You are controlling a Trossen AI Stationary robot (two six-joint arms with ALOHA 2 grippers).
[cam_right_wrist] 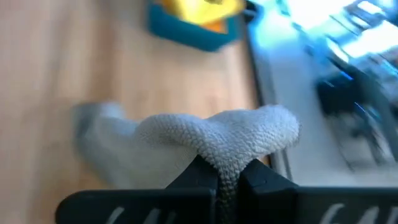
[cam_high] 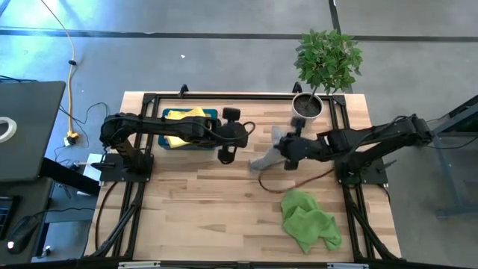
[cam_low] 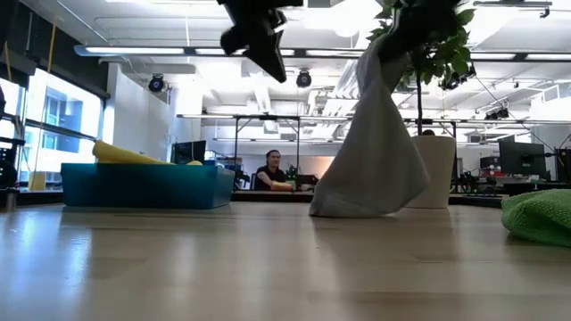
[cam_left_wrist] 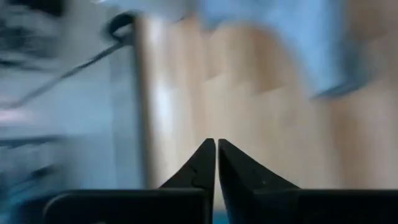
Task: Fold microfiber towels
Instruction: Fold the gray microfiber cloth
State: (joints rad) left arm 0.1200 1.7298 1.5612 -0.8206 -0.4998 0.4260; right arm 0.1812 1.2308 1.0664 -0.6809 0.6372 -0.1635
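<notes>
A grey towel (cam_high: 266,158) hangs from my right gripper (cam_high: 282,147) near the table's middle; in the low view it (cam_low: 370,152) drapes down with its lower end on the table. My left gripper (cam_high: 226,155) is shut and empty, raised above the table to the left of the grey towel, beside the teal tray (cam_high: 173,142). A yellow towel (cam_high: 183,117) lies in the tray. A green towel (cam_high: 308,221) lies crumpled at the near right. My right gripper pinches a bunched fold of the grey towel (cam_right_wrist: 219,163) between its two fingers, cloth bulging out beyond the fingertips. The towel hangs slack below the gripper, and its lower end (cam_low: 357,207) rests on the table.
A potted plant (cam_high: 323,63) stands at the table's far right corner. A dark cable (cam_high: 295,181) loops above the table from the right arm. The black frame rails run along the table's edges. Bare wood lies at the near left.
</notes>
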